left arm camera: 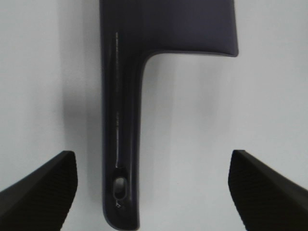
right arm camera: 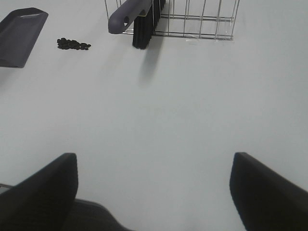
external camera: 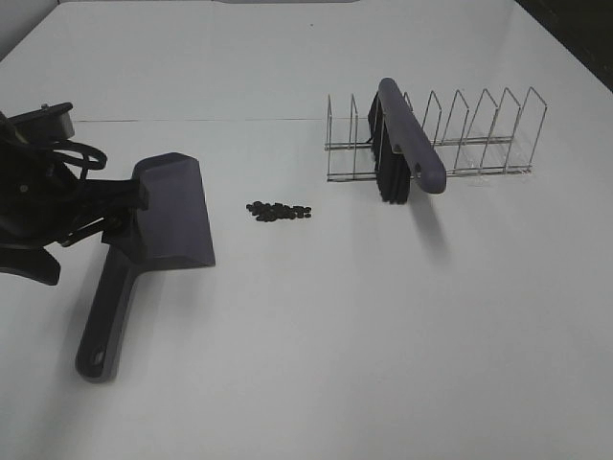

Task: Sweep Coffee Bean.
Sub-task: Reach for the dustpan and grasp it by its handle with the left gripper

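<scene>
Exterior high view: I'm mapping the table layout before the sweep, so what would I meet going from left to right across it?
dustpan → coffee beans → brush

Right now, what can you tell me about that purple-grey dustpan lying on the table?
The dustpan looks like smooth grey-purple plastic: a flat scoop with a long handle set along one side, ending in a small hanging hole. It lies flat on the white table, beside the coffee beans but apart from them. The open left gripper is above the handle, not touching it.
</scene>
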You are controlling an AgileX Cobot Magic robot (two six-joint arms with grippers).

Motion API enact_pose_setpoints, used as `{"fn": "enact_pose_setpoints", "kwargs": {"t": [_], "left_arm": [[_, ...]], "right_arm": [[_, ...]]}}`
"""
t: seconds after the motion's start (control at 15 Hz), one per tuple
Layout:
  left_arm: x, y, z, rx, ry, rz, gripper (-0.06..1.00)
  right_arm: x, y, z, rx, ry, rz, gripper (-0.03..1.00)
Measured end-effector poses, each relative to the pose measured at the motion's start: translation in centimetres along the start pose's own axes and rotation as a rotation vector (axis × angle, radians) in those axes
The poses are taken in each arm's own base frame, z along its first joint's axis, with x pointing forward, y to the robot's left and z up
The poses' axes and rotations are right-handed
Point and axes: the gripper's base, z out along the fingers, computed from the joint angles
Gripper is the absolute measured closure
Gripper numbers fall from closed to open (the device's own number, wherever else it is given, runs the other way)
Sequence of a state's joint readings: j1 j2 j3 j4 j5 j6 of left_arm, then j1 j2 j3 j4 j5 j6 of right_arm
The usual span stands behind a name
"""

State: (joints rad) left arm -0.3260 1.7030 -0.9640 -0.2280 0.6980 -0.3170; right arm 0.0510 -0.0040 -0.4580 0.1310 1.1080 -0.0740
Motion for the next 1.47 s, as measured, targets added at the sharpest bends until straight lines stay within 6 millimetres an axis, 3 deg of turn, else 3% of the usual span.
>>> {"fn": "enact_pose_setpoints", "kwargs": {"t": [0.33, 0.67, 1.07, 1.47], "left_arm": [[-0.5, 0.9, 0.3, -0.101, -0.046, -0.013, 0.16], [-0.7, 1.2, 3.1, -0.12, 0.003, -0.037, 0.17], [-2.3, 0.4, 4.6, -0.1, 0.008, -0.056, 0.17], [-2.0, 0.9, 7.2, -0.131, 0.08, -0.064, 0.17]], "right_arm": [[0.0, 0.0, 0.0, 0.0, 0.0, 0.0, 0.24], [0.0, 0.0, 0.0, 0.0, 0.0, 0.0, 0.24], [0.0, 0.0, 0.0, 0.0, 0.0, 0.0, 0.24], [0.0, 0.0, 0.0, 0.0, 0.0, 0.0, 0.24]]}}
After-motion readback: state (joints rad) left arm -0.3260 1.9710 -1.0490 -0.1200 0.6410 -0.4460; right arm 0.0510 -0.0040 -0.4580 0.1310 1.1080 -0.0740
